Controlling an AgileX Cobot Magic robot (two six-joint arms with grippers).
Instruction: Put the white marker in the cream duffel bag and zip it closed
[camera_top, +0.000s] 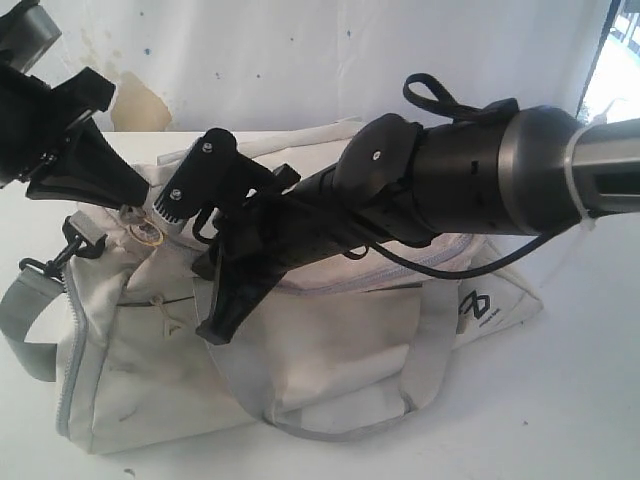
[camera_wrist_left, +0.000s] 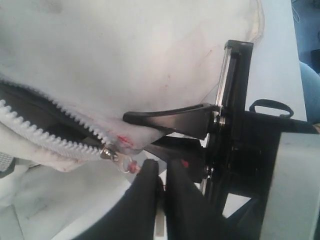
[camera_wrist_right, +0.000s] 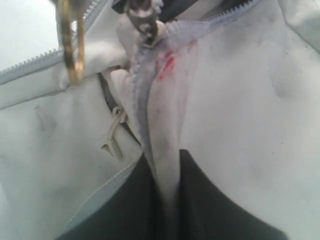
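One large white table carries one big, soft, stained cream fabric duffel bag, which lies on its side across the middle of the exterior view.

Two dark robot arms reach over it. The thick right arm comes in from the right. The left arm comes down from the upper left corner.

There are two grippers, both at the bag's top zipper. The right gripper is clamped on a raised fold of the bag's fabric, and the fold stands between its two black fingers. The left gripper has its two fingers drawn close together. Their tips sit just beside the zipper's ring, and whether they pinch anything cannot be told.

One wide grey shoulder strap hangs off the bag's left end, joined there by one black clip. One small black logo marks the bag's right end.

One grey top zipper is partly open. On one side of its single metal slider the teeth part over dark lining. On the other side they run joined toward the right gripper. One gold ring hangs at the slider, with a few red smudges near it.

The white marker shows in none of the three views.
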